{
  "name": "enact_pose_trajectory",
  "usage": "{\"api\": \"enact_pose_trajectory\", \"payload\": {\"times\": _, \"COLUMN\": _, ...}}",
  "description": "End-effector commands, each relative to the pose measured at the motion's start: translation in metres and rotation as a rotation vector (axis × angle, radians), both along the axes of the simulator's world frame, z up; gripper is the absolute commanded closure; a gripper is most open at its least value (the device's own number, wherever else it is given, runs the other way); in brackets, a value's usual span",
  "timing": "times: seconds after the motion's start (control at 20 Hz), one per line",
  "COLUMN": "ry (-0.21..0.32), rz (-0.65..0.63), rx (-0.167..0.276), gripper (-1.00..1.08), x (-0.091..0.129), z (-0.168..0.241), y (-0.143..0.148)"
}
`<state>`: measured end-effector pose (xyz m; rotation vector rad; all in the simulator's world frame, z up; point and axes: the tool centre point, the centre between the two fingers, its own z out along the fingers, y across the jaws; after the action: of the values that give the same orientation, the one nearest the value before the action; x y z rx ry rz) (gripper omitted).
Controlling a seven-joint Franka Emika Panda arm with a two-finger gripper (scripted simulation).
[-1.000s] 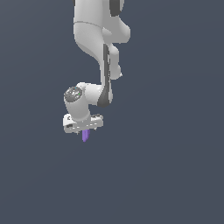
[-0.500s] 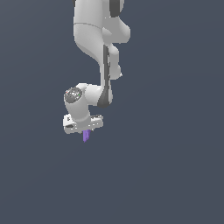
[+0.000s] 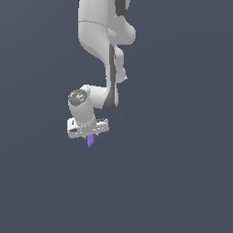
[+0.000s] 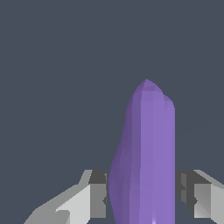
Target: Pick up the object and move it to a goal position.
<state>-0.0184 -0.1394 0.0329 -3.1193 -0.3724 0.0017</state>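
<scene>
The object [image 3: 90, 141] is a small, narrow purple piece that hangs pointed end down from the white gripper [image 3: 90, 136] in mid-air. In the wrist view the object [image 4: 146, 153] fills the gap between the two grey fingertips [image 4: 98, 194], and its tip reaches out beyond them. The gripper [image 4: 142, 188] is shut on the object, with a pad against each of its sides. No goal marker shows in either view.
The white arm [image 3: 102, 41] comes down from above in the exterior view. Around and below the gripper there is only a plain dark grey background.
Almost nothing differs: the arm keeps the same pose and the purple object stays held under the gripper, shifted by a pixel or two at most.
</scene>
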Motion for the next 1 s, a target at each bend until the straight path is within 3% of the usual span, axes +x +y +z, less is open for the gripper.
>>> {"api": "enact_pose_trajectory", "payload": {"times": 0.0, "ry": -0.001, "rz": 0.001, "rx": 0.0, "gripper": 1.08, "x": 0.001, "z": 0.008, "y": 0.009}}
{"api": "enact_pose_trajectory", "payload": {"times": 0.35, "ry": -0.001, "rz": 0.001, "rx": -0.001, "gripper": 1.08, "x": 0.003, "z": 0.052, "y": 0.053}}
{"api": "enact_pose_trajectory", "payload": {"times": 0.95, "ry": -0.001, "rz": 0.001, "rx": -0.002, "gripper": 1.08, "x": 0.01, "z": 0.16, "y": 0.161}}
